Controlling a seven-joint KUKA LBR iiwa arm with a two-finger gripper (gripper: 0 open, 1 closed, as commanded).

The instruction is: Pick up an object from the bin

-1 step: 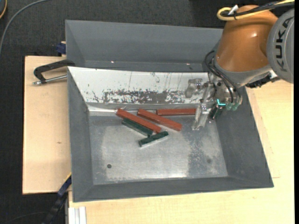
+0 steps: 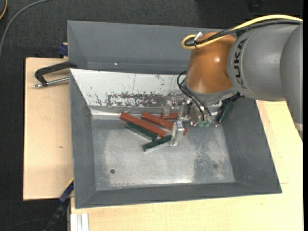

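Grey bin [image 2: 144, 174] holds red-and-green sticks [image 2: 144, 123] heaped beside the gripper [image 2: 177, 134]

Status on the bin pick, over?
Tool low over right end of heaped red and green bars. Nearest: dark green bar, lying flat. Bars overlap.

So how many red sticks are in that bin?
3. One red stick lies left of the gripper; another lies just behind it, and a third, partly hidden, lies further back by the gripper. The arm may hide more.
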